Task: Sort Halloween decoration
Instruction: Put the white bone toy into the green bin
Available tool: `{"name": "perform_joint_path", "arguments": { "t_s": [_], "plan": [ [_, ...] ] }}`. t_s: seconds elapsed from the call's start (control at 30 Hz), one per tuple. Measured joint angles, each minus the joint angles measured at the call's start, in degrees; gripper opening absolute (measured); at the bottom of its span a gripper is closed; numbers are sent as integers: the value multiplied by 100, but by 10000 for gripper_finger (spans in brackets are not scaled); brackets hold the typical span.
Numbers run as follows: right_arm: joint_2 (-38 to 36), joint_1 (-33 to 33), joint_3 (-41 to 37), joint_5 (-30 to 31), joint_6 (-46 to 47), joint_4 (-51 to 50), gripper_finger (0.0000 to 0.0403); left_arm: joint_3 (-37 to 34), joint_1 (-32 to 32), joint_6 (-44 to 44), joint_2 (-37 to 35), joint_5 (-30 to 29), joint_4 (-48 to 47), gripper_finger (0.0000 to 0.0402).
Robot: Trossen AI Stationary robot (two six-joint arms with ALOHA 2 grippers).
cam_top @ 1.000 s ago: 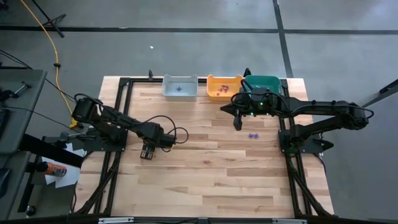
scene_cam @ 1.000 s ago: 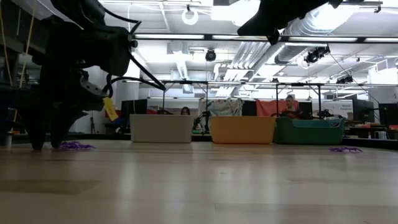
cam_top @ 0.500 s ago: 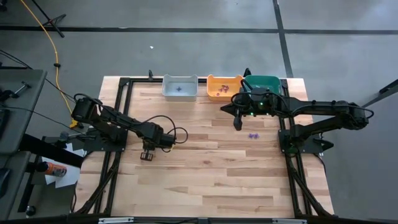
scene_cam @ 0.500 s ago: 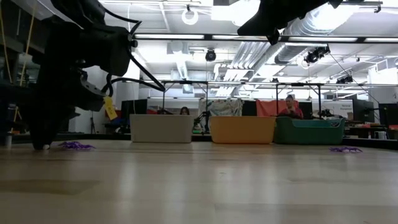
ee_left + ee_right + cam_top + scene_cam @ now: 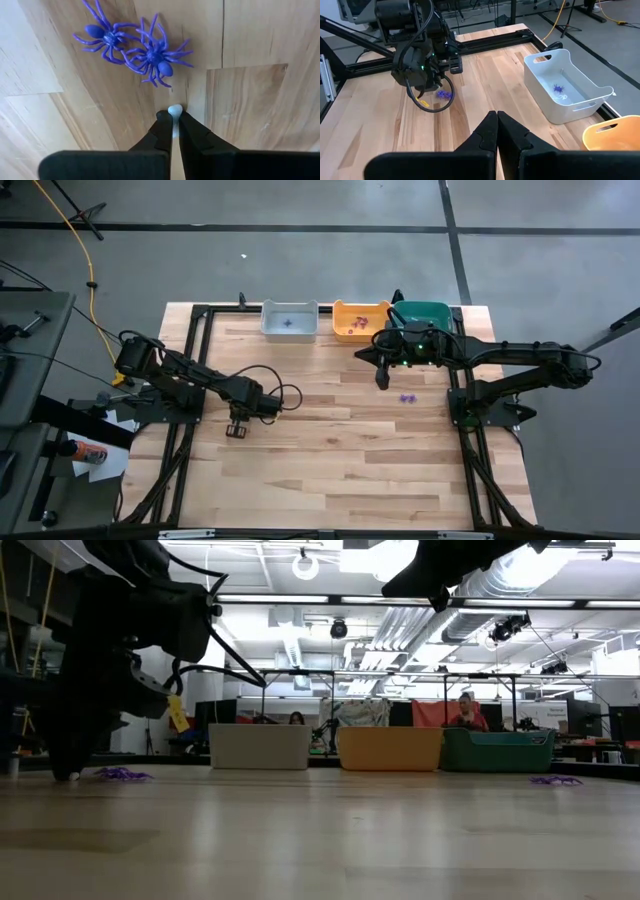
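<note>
Left gripper (image 5: 174,116) pressing down on worktop (image 5: 340,450), fingers together, pinching small white bit (image 5: 174,110) at tips. Two purple spiders (image 5: 134,48) lying just ahead of tips, legs tangling, not gripped. Right gripper (image 5: 381,383) hovering near bins, fingers together, holding nothing. More purple spiders (image 5: 406,398) sitting beside it. Grey bin (image 5: 289,320), orange bin (image 5: 361,319), teal bin (image 5: 424,313) lining far edge, trinkets lying in first two.
</note>
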Motion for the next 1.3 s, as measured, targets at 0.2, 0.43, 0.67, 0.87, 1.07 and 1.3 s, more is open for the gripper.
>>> {"name": "perform_joint_path", "arguments": {
  "t_s": [0.2, 0.43, 0.67, 0.87, 1.07, 1.3],
  "plan": [
    [0, 1, 0, 0, 0, 1, 0, 198, 46, 7, 17, 130, -139, 6],
    [0, 2, 0, 0, 103, -47, 0, 678, 477, -88, -662, 744, -394, 7],
    [0, 0, 0, 1, 58, -43, 0, 1012, 1290, 188, -1950, 745, 186, 7],
    [0, -3, 0, 44, 1, 45, 0, 1029, 2121, 501, -2710, 1089, 2560, 7],
    [0, -5, 0, 66, -58, 634, 0, 1032, 2754, 253, -2641, 1773, 5224, 7],
    [0, -40, 2, 188, -212, 1757, 0, 1034, 2894, -330, -2247, 2072, 7016, 7]
  ]
}}
